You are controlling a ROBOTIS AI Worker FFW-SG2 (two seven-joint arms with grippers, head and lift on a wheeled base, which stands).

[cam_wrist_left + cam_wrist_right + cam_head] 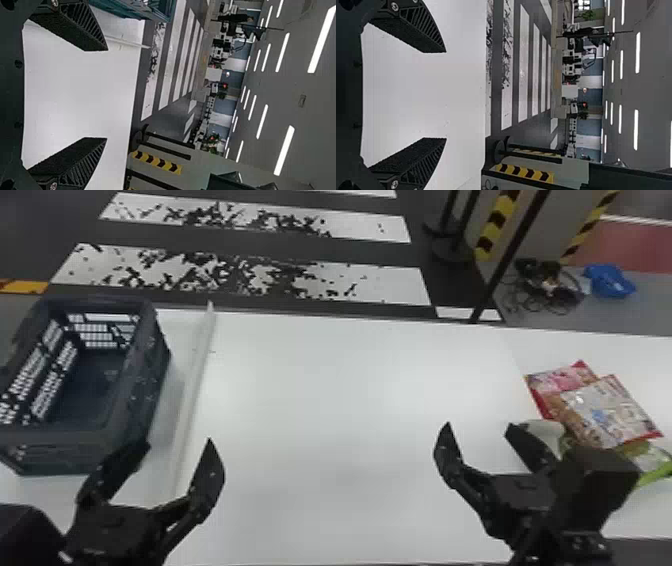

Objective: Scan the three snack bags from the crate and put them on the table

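Crate [142,390]: one, on the robot's left of the white table [325,390], its slotted inner walls and floor in sight. One raised white strip [192,390] runs just beside it.

Snack bags: three counted, lying on the table at the robot's right, overlapping. One pink-and-red bag [557,382]; one pale bag with red ends [607,410], lying partly over it; one green bag [652,470], partly covered, nearest the robot.

One pale item [542,429] lies beside the bags, partly hidden behind the right gripper [479,425] — kind cannot be told.

Grippers: two, both over the near part of the table. The left gripper [178,442], near the crate, has its two fingers spread, with a bare gap between them. The right gripper's two fingers are likewise wide apart, gripping nothing.

Floor beyond: one blue item [610,281], beside a tangle of dark cables [545,285].
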